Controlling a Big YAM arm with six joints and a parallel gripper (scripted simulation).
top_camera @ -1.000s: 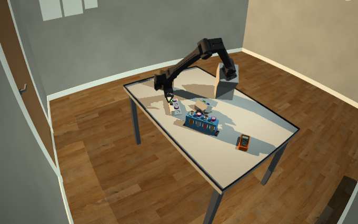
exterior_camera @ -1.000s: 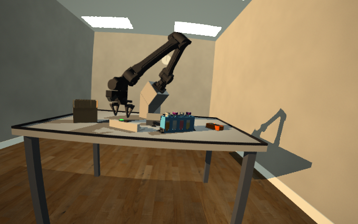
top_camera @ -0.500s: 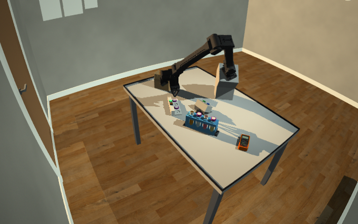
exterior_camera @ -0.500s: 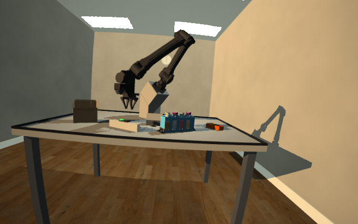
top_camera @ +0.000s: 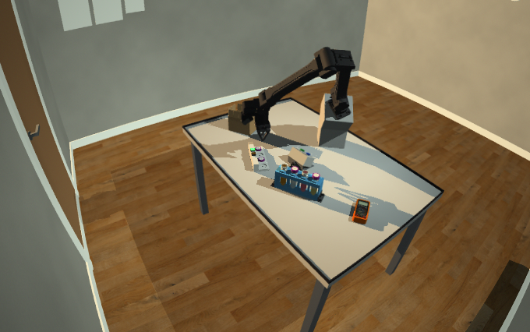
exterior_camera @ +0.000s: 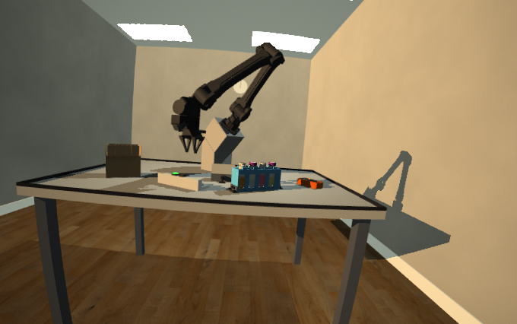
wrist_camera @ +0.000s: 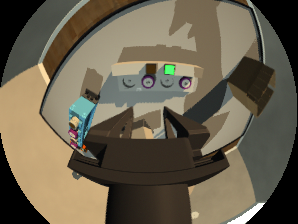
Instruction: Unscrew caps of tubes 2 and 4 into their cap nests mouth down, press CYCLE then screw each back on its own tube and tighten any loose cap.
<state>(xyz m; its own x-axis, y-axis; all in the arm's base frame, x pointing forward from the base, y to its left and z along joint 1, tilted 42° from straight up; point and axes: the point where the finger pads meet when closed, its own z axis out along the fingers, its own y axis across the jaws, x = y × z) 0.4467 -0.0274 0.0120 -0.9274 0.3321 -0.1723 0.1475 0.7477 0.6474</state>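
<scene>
The two loose caps sit in nests 2 and 4 of the tray, left of centre in the top view. The green lamp is lit, so uncapping and aspirating look done — recapping tubes 2 and 4, checking the others and pressing READY remain. The caps look flat, their short axes upright; mouths down, I judge, though the undersides are hidden. Above, the claw is about half open — holding nothing. The rack, lower centre, shows tubes 1 and 3 capped.

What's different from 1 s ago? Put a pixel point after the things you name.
Gripper (top_camera: pixel 263 138) (exterior_camera: pixel 191 151) (wrist_camera: pixel 148 110) lifted off from over the cap tray (top_camera: pixel 255 162) (exterior_camera: pixel 179 182) (wrist_camera: pixel 127 69) and swung back toward the base side; its fingers look closer together, nothing between them. Nothing visibly picked up or let go. Same as before: two purple caps (top_camera: pixel 261 159) (wrist_camera: pixel 148 81) in the tray, green lamp (top_camera: pixel 252 149) (exterior_camera: pixel 175 173) (wrist_camera: pixel 169 70) lit, tube rack (top_camera: pixel 277 178) (exterior_camera: pixel 234 177) (wrist_camera: pixel 86 106) in place.
</scene>
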